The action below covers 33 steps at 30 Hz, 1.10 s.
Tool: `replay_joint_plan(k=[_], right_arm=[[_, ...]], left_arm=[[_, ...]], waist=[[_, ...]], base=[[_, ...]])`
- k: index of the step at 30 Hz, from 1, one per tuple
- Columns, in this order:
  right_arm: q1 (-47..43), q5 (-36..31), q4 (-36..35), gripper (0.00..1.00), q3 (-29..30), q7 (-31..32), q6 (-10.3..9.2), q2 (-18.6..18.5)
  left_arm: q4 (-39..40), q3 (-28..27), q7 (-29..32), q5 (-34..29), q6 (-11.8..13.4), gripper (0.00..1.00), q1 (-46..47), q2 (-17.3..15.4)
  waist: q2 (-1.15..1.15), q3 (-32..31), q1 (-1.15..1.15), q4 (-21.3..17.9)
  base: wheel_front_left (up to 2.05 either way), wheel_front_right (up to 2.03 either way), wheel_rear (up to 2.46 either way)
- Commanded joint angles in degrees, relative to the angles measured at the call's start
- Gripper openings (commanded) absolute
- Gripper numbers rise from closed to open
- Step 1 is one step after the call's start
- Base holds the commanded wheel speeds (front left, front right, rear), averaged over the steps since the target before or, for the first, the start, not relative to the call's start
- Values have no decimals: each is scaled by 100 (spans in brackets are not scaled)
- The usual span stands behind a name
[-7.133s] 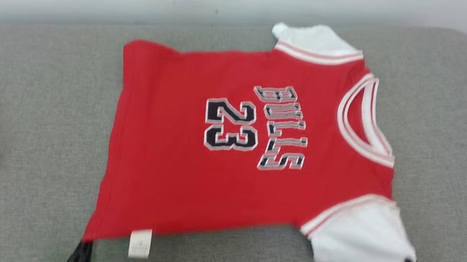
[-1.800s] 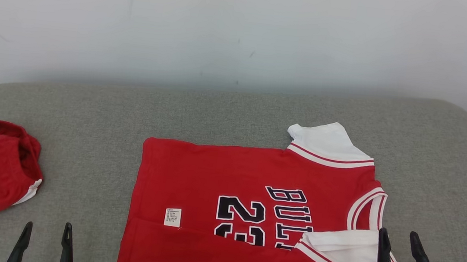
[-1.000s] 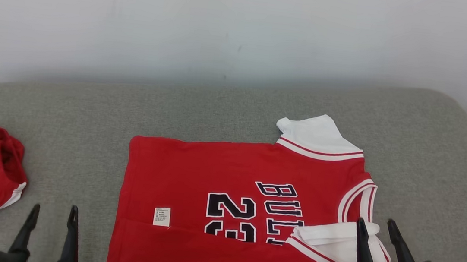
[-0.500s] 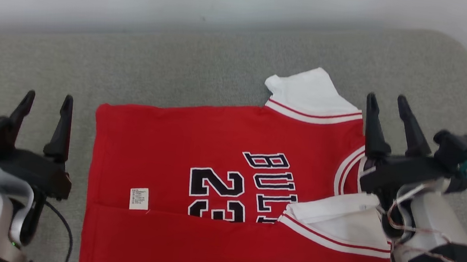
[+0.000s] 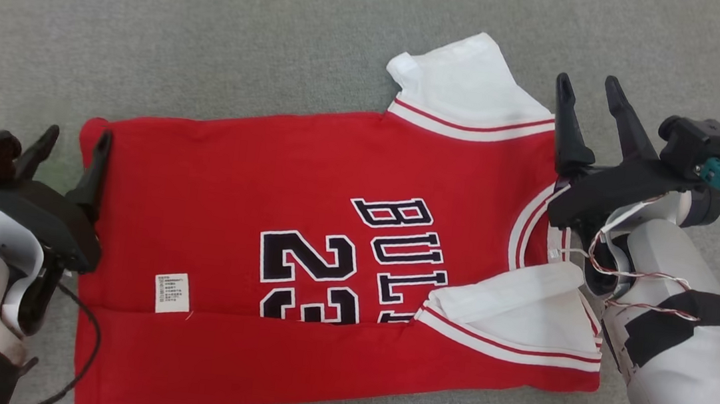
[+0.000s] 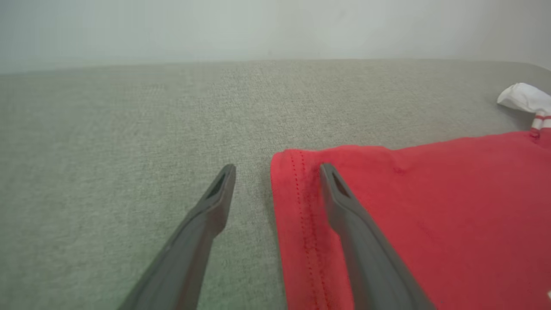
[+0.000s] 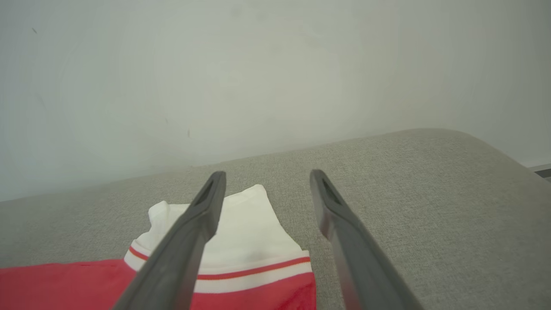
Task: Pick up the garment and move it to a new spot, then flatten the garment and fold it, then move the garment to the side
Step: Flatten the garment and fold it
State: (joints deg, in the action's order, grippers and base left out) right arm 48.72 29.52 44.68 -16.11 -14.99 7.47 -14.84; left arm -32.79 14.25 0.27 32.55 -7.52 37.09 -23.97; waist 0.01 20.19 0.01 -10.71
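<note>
**Red jersey, partly folded, on grey cushion**

Item: red jersey (image 5: 329, 239), centre of the head view, lying flat on the grey cushion (image 5: 250, 36). Its lower strip is folded up across the numerals. The lower-right white sleeve (image 5: 516, 309) is turned inward; the upper white sleeve (image 5: 463, 79) is spread out. White label (image 5: 171, 292) at lower left.
Left gripper (image 5: 79, 132), left edge: fingers apart, straddling the jersey's hem, holding nothing.
Right gripper (image 5: 587, 79), upper right: fingers apart beside the upper sleeve, holding nothing.
</note>
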Motion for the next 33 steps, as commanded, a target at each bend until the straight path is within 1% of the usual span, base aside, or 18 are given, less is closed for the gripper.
replay_joint_plan(k=[1,3,9,10,11,12,16,22,25,29,33], right_arm=[[67,33,7,100,-22,-23,3,44],[118,24,23,100,-36,-23,3,62],[185,-21,28,100,-113,-24,3,92],[196,-26,39,100,-133,-24,3,83],[215,-31,56,100,-144,-24,3,74],[232,-36,82,100,-168,-24,3,69],[339,-89,284,100,-312,-17,3,-29],[819,1,933,100,-598,58,3,-221],[1151,62,1304,100,-694,283,3,-331],[1647,88,1747,100,-826,709,3,-468],[2099,130,2164,100,-859,1124,3,-592]], left_arm=[[-44,-1,12,115,10,100,109,-35],[-145,46,20,251,10,100,177,1],[-496,288,96,413,10,100,374,-29],[-530,320,107,490,10,65,394,3],[-565,342,76,507,9,26,429,14],[-586,391,25,494,10,1,458,0],[-601,513,-217,643,10,0,587,63],[-479,706,-717,538,11,0,607,149],[-383,810,-881,446,22,0,584,253],[-224,982,-1047,198,202,0,703,364],[-60,1166,-1117,-10,296,0,811,503]], waist=[[-1,84,-1,-65],[-1,112,-1,-71],[-1,187,-1,-83],[-1,195,-1,-81],[-1,204,-1,-75],[-1,208,-1,-68],[-1,212,-1,54],[-1,245,-1,395],[-1,339,-1,621],[-1,522,-1,907],[-1,751,-1,1139]], base=[[0,0,0],[0,0,0],[0,0,0],[0,0,0],[0,0,0],[0,0,0],[0,0,0],[0,0,0],[0,0,0],[0,0,0],[0,0,0]])
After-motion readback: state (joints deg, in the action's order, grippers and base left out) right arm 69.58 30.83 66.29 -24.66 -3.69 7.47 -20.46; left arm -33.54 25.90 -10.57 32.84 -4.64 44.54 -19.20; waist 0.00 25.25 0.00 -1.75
